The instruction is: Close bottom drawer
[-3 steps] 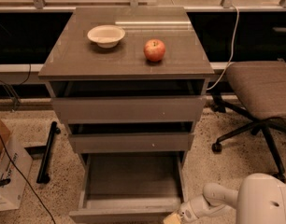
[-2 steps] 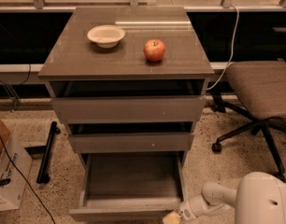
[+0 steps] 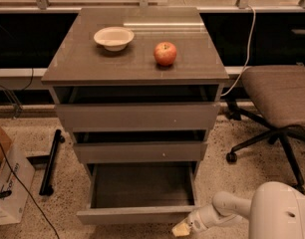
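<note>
Grey bottom drawer (image 3: 137,214) open, gripper (image 3: 182,229) by its corner, chair (image 3: 279,93) near.

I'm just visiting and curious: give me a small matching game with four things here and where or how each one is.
1. apple
2. bowl
3. bottom drawer
4. gripper

A. pulled open
B. red, on the cabinet top, right side
C. low, by the open drawer's front right corner
D. cream, on the cabinet top, left side

Pairs: 1-B, 2-D, 3-A, 4-C
</note>
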You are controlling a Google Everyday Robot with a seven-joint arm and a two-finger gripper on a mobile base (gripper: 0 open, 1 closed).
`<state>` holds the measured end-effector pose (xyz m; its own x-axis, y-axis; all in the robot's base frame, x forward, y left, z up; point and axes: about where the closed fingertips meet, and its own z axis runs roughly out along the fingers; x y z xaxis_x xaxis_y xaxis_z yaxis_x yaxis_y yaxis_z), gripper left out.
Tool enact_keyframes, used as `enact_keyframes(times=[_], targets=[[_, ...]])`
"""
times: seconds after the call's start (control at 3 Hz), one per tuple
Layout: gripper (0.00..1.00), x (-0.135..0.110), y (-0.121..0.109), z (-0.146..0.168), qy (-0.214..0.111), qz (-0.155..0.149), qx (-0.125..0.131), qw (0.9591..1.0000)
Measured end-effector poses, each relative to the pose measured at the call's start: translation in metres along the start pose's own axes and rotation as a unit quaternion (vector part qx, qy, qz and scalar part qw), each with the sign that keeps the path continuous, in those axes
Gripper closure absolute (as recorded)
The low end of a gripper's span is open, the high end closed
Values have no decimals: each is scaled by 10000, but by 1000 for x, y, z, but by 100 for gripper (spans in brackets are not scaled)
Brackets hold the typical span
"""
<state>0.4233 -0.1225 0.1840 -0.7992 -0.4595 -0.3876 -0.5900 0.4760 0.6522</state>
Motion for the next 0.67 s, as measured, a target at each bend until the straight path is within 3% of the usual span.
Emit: enact_keyframes(times=[0.33, 0.67], targets=[[100, -38, -24, 1, -80, -345, 283, 9990], [100, -57, -35, -1, -132, -460, 442, 9979]])
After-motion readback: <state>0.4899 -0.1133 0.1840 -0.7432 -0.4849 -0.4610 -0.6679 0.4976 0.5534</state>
